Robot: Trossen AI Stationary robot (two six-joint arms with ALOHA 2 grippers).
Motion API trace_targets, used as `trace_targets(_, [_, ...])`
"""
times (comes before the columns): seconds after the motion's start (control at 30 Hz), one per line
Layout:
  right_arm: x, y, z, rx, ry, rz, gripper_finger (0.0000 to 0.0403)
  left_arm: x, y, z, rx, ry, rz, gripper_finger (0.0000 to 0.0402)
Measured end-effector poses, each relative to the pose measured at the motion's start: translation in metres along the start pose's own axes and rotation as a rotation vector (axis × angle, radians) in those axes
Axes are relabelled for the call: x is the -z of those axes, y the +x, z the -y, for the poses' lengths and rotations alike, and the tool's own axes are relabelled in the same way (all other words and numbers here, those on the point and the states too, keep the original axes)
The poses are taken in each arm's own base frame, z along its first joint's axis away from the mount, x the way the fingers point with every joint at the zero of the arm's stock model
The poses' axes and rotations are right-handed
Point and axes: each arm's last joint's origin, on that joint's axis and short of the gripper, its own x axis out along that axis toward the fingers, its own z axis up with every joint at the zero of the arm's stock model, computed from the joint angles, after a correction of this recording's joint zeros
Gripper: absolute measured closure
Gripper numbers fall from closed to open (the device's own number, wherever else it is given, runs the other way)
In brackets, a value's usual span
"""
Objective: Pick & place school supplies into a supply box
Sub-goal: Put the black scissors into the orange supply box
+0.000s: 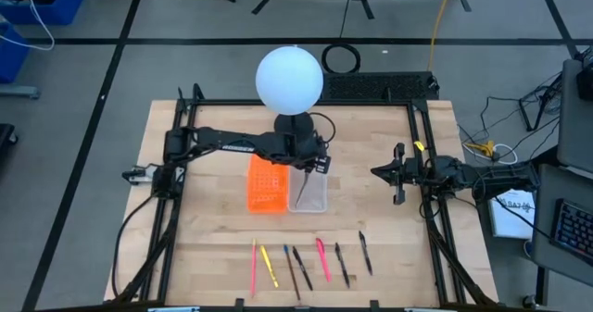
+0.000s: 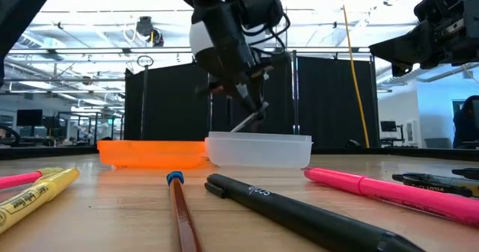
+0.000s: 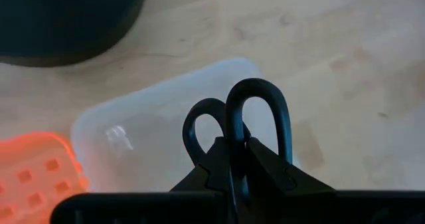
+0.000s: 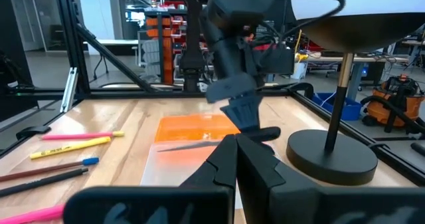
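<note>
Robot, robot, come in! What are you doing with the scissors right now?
Left end effector shut on scissors, above clear supply box. Right end effector parked at right edge, shut, empty. Pens wait up front. Nothing blocking.

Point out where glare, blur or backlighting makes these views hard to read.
High view: the white lamp globe is blown out. Low view: bright ceiling lights backlight the left gripper holding the scissors above the clear box; the near pens blur. Left wrist view: the scissors' handles are soft, and glare sits on the box.
</note>
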Motion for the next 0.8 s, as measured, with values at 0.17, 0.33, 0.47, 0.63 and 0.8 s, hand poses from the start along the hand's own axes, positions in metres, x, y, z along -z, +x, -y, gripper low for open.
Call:
trace_targets(0.17, [0.000,0.000,0.000,0.000,-0.001,0.002,0.0403,0.000,0.004,-0.001,-0.007,0.006,-0.002,0.0366])
trace_targets(0.33, [0.000,0.000,0.000,0.000,-0.002,0.004,0.0403,0.003,0.008,-0.001,-0.020,0.014,-0.010,0.0366])
trace_targets(0.47, [0.000,0.000,0.000,0.000,-0.003,0.004,0.0403,0.004,0.010,-0.001,-0.023,0.016,-0.013,0.0366])
trace_targets(0.63, [-0.001,0.000,0.000,0.000,-0.033,0.007,0.0403,0.007,0.017,-0.004,-0.051,0.023,-0.028,0.0366])
trace_targets(0.8, [-0.001,0.000,0.000,0.003,-0.058,0.013,0.0403,0.010,0.024,-0.006,-0.070,0.036,-0.057,0.0366])
